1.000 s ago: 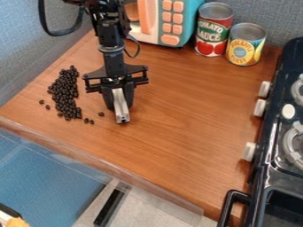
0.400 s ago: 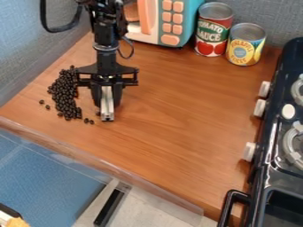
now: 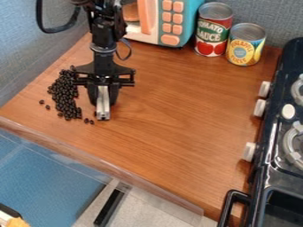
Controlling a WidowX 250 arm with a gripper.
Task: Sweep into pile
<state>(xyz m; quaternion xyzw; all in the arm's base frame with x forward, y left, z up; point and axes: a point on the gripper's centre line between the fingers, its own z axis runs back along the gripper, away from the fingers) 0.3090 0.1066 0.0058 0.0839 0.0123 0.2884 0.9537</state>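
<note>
Many black beans (image 3: pixel 64 95) lie near the gripper (image 3: pixel 103 101)

The black gripper hangs down over the left part of the brown wood table (image 3: pixel 177 133). Its jaws are closed in on a silver bar (image 3: pixel 103 108), one on each side, with only the bar's width between them. The bar points down and its end is low, by the table top. I cannot tell if it touches the wood.

Most of the beans are in a long, thin heap on the left side of the table, just beside the gripper. Two loose beans sit left of the heap's low end. Two more sit close together between that end and the tip of the bar.

At the back is a blue-green toy microwave (image 3: pixel 184 20) with orange buttons. Right of it stand a red can (image 3: pixel 213 31) and, just beside that, a yellow and blue can (image 3: pixel 245 44). Both are upright. A black toy stove (image 3: pixel 275 142) with white knobs (image 3: pixel 259 107) is on the right.
</note>
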